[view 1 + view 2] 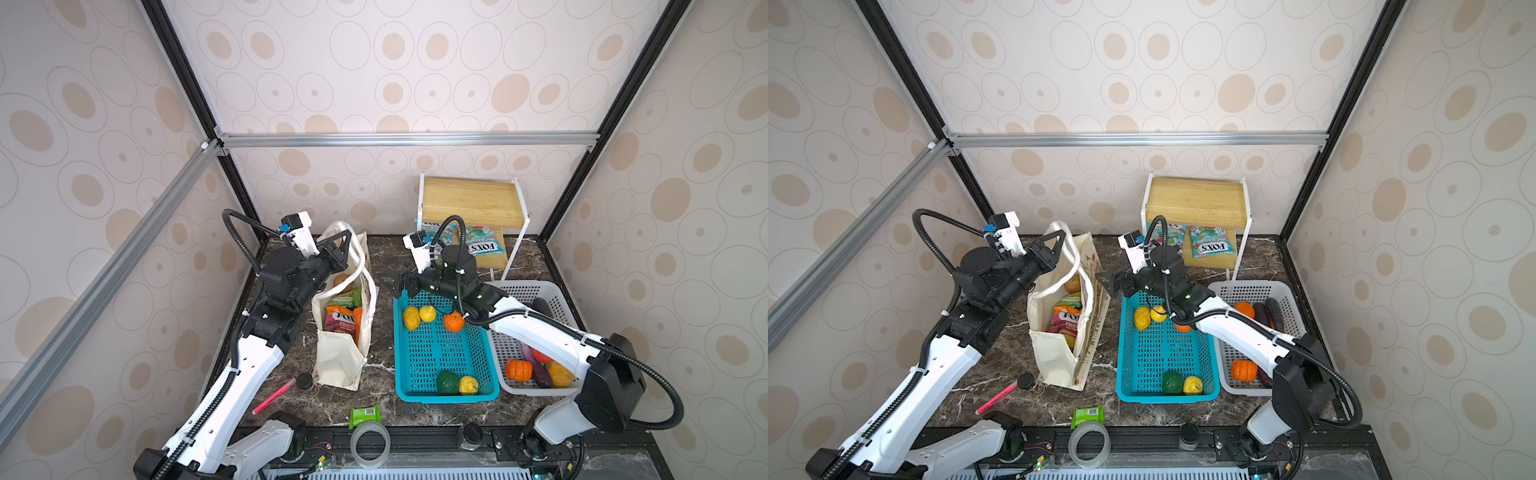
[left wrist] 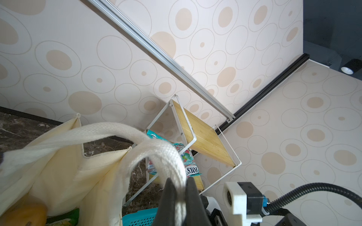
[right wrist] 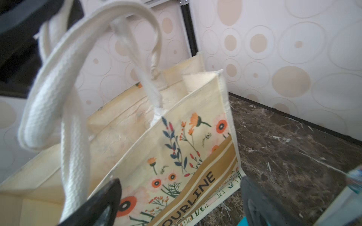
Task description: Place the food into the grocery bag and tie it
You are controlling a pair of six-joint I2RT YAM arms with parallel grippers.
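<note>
Left end effector (image 2: 179, 188) clamped, right end effector (image 3: 180, 182) spread

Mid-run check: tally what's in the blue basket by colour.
Yellow toy fruits: 3
Orange toy fruit: 1
Dark green toy fruit: 1
Total in the blue basket: 5

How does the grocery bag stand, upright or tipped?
Upright: the grocery bag stands on its base, mouth upward, snack packets visible inside.
</note>
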